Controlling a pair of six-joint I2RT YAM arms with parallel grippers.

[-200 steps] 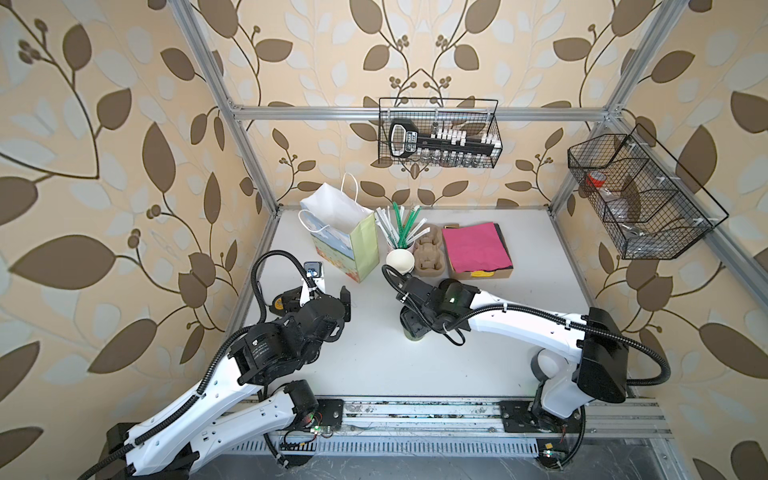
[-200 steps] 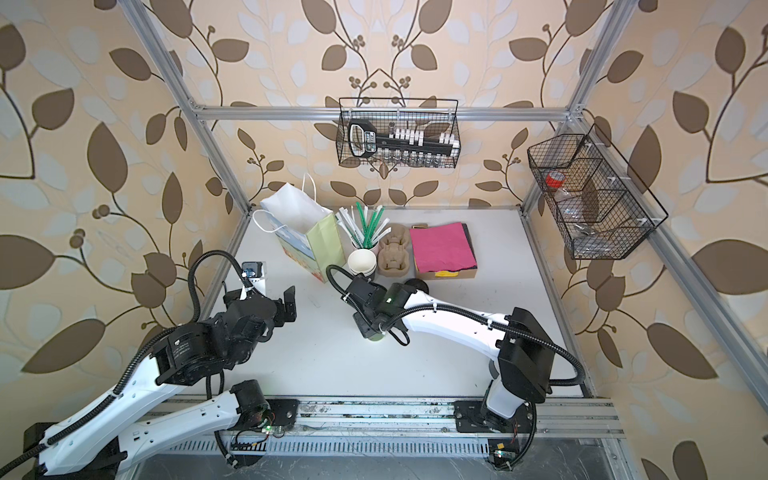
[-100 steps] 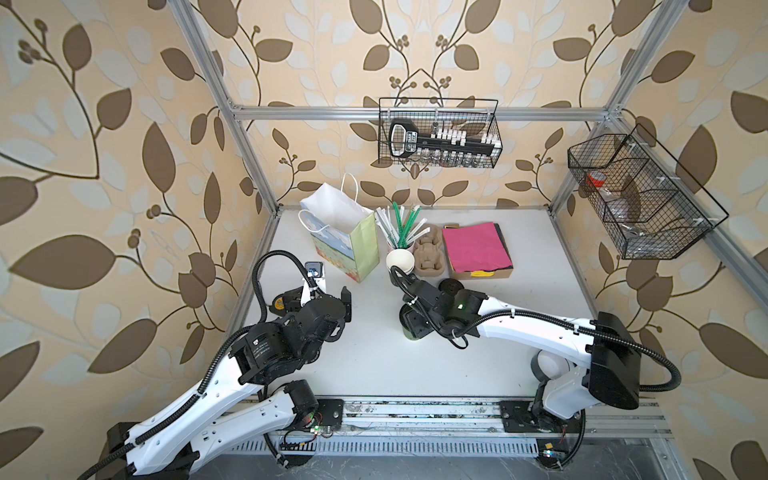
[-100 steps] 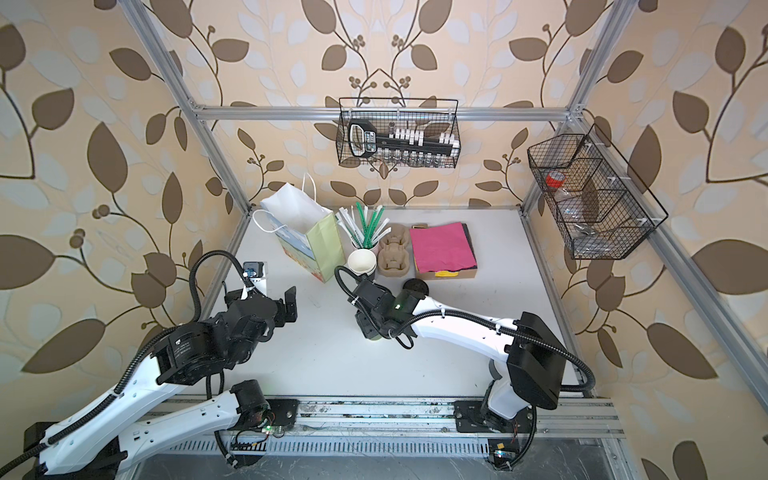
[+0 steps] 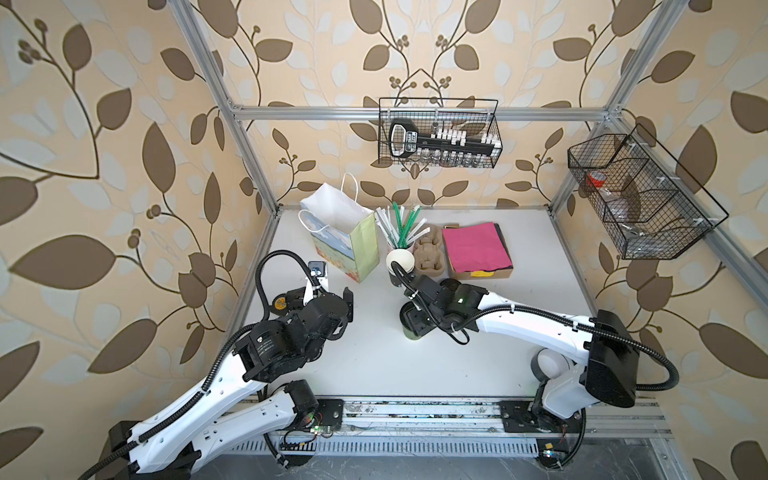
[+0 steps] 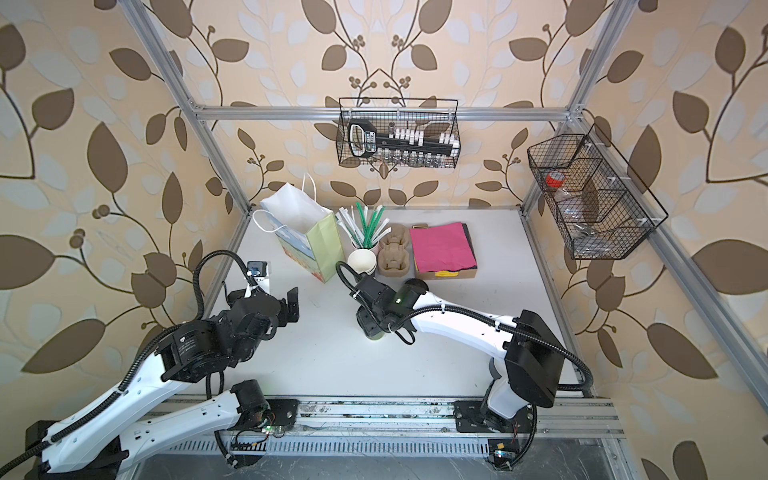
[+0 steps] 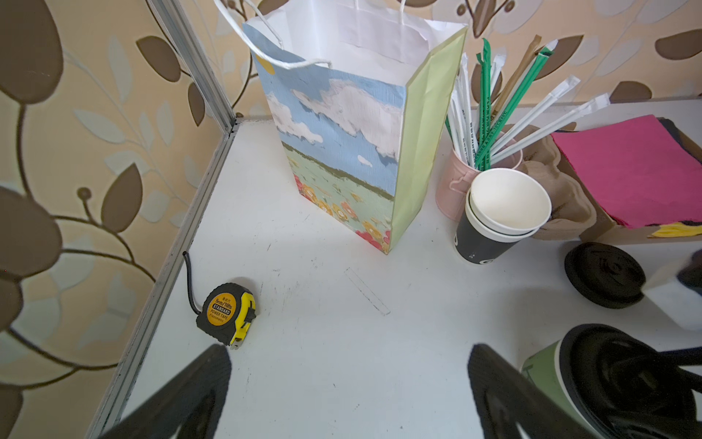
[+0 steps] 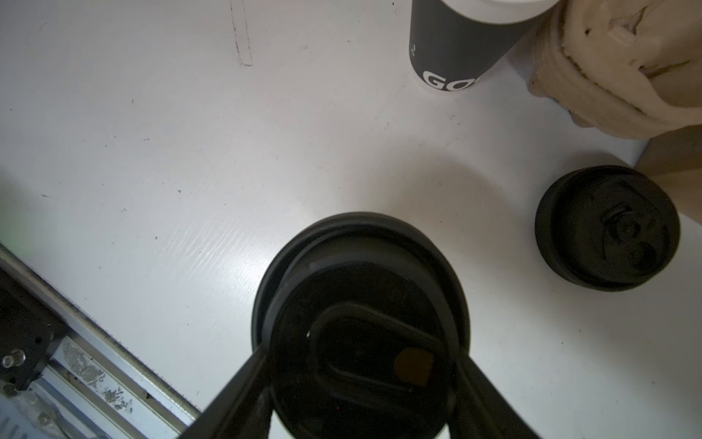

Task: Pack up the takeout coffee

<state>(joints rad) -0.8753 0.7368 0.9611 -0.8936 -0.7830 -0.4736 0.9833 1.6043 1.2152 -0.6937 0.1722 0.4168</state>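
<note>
- While the light-green paper cup with the round black plastic lid [image 8: 357,304] stands upright on the white table [image 8: 152,152], the right gripper [image 8: 361,355] pinches it, with one black finger [image 8: 235,391] against each side of the lid's rim.
- The left gripper [image 7: 349,380] hangs over bare table, its fingers spread wide with nothing between them. The lidded cup is just outside one finger, and a yellow-and-black tape measure [image 7: 227,309] lies beyond the other.
- Ahead of the right fingers, apart from them, are a loose black lid [image 8: 607,228] and a stack of dark paper cups [image 7: 494,216] with white insides.
- A paper bag printed with sky and flowers [image 7: 342,144] stands open ahead of the left fingers.
</note>
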